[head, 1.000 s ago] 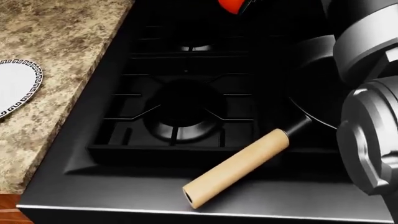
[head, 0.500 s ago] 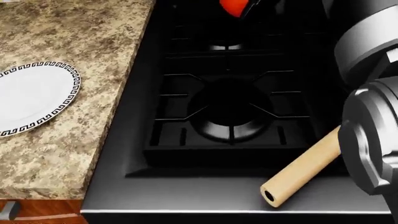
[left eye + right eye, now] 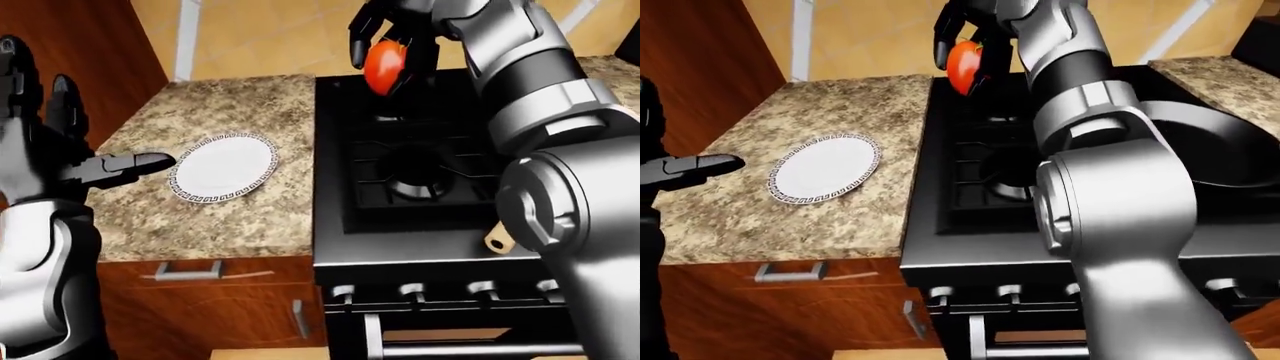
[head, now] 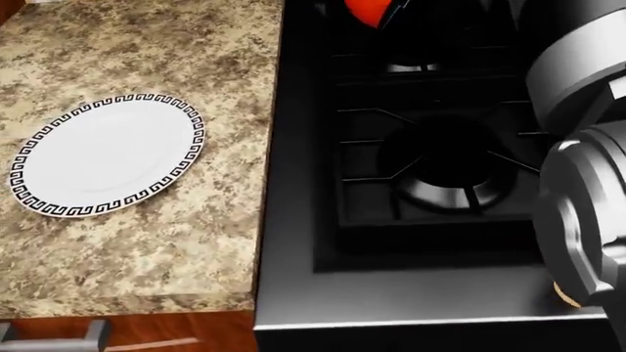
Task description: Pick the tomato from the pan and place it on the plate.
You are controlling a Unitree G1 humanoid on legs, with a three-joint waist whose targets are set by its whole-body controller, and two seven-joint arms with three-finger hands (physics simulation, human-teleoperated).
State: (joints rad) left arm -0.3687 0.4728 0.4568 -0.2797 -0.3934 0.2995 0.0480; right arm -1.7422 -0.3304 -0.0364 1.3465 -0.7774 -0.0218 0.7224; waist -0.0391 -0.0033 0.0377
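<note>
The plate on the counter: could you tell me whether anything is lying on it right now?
Nothing: the plate shows bare white. The tomato is in the right hand, above the stove.

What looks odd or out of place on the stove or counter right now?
Nothing looks spilled or damaged. The round red tomato is in the right hand above the black stove, clear of the black pan. The white patterned-rim plate lies flat and bare on the speckled counter.

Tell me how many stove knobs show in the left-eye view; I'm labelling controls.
4, in a row along the stove's panel. The right arm may hide more to the right.
</note>
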